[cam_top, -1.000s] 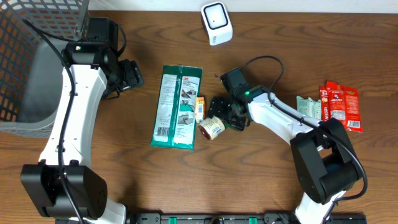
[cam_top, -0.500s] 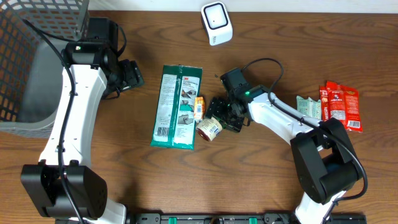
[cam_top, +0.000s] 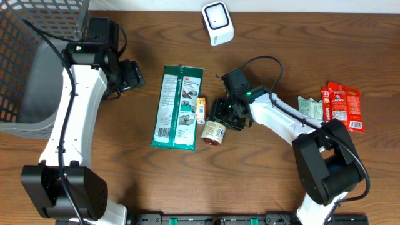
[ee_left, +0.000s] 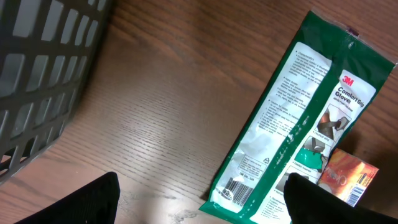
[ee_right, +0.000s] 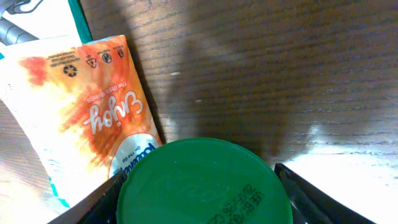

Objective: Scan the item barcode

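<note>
Right wrist view: the partly spread right hand (cam_top: 220, 120) straddles the jar lid (ee_right: 202, 180), grip unclear, presumably to present it to the scanner (cam_top: 217, 23); the left hand (cam_top: 132, 75) hangs wide open, empty.

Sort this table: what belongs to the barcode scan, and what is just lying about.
Job: white scanner; green-lidded jar; right hand at its lid.
Lying about: green glove packet; orange sachet; red packets; pale green packet; mesh basket.

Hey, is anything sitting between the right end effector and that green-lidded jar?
Nothing visible: its green lid lies between the fingers of the right end effector, and the orange packet only sits beside it.
</note>
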Tool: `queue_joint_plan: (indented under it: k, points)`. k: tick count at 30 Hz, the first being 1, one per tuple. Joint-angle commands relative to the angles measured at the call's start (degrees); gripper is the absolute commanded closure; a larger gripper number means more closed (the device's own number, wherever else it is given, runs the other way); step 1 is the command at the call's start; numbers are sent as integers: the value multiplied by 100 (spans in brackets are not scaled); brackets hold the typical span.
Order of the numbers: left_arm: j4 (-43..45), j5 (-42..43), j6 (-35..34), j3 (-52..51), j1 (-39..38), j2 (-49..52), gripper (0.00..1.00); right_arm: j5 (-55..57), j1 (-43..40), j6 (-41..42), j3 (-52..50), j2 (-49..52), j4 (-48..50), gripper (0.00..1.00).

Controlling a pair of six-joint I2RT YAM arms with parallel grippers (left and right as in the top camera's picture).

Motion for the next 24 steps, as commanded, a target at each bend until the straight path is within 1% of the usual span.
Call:
queue_joint_plan:
  k: [1, 4, 9, 13, 16, 19, 24]
  points:
    - [-26, -72, 33, 20, 24, -83, 15, 177, -31, -345, 81, -332, -11, 37]
    - [-26, -72, 33, 20, 24, -83, 15, 398, -31, -551, 81, -531, -52, 39]
    - [-26, -72, 33, 20, 24, -83, 15, 953, -13, -1176, 81, -997, -192, 42]
    - [-26, -72, 33, 20, 24, -83, 15, 1766, -4, -1451, 81, -1281, -487, 42]
    - [-26, -72, 33, 20, 24, -83, 15, 2361, 50, -1475, 76, -1298, -675, 42]
    - [-26, -72, 33, 20, 24, -83, 15, 3005, 199, -1687, -20, -1276, -715, 38]
    - [-26, -72, 33, 17, 24, -83, 15, 3978, 404, -1727, -131, -1274, -706, 37]
